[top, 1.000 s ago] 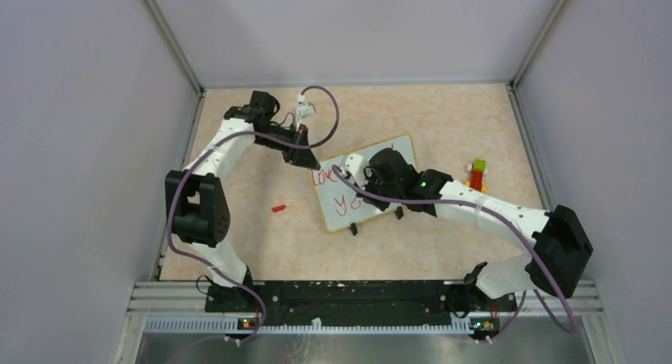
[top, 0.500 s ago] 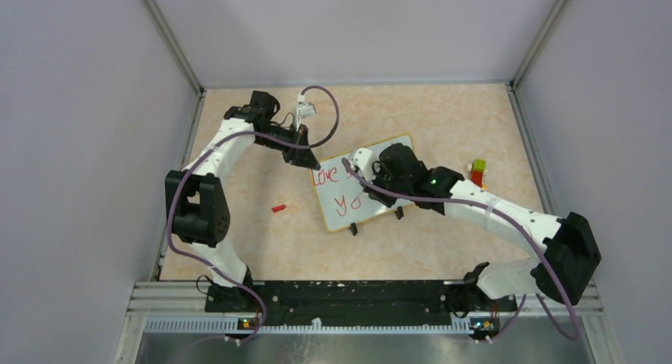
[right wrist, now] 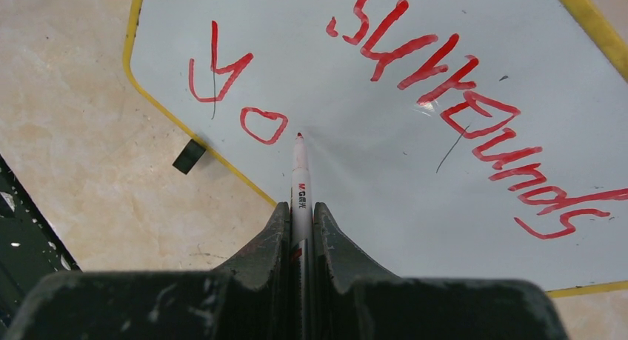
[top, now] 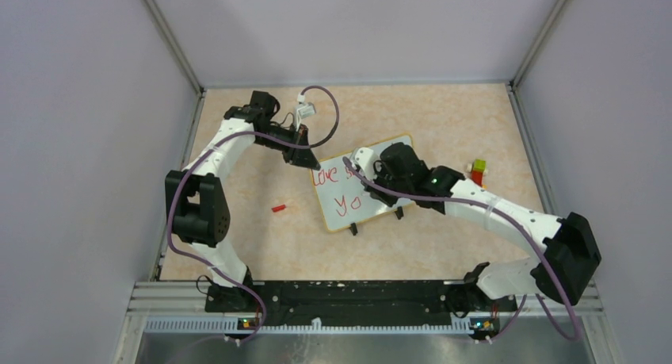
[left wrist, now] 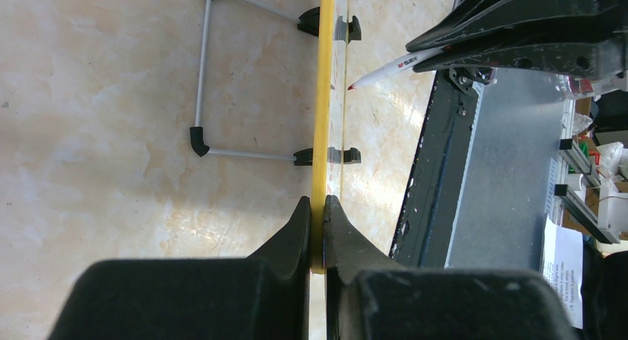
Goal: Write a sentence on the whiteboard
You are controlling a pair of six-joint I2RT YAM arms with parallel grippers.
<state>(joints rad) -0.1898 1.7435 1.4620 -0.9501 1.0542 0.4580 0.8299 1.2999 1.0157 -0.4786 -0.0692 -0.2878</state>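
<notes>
The whiteboard (top: 337, 215) stands tilted on the table, and my left gripper (top: 307, 159) is shut on its far left corner. In the left wrist view the jaws (left wrist: 317, 201) pinch the yellow rim (left wrist: 323, 95) edge-on. My right gripper (top: 380, 178) hovers over the board, shut on a white red-tipped marker (right wrist: 300, 170). The marker's tip rests just right of the "o". The sentence in red reads "surrounds" (right wrist: 474, 110) on the first line and "Yo" (right wrist: 237, 88) on the second. From above, "Love" (top: 326, 174) shows, and the arm hides the rest of that line.
A red marker cap (top: 278, 208) lies on the table left of the board. Coloured blocks (top: 478, 172) stand to its right. The board's wire stand (left wrist: 204, 73) and black clip feet (top: 353, 229) rest on the table. Walls enclose three sides, and a metal rail (top: 349, 300) runs along the near edge.
The right arm slid slightly rightward along the board and is still moving slowly. The left arm has not moved.
</notes>
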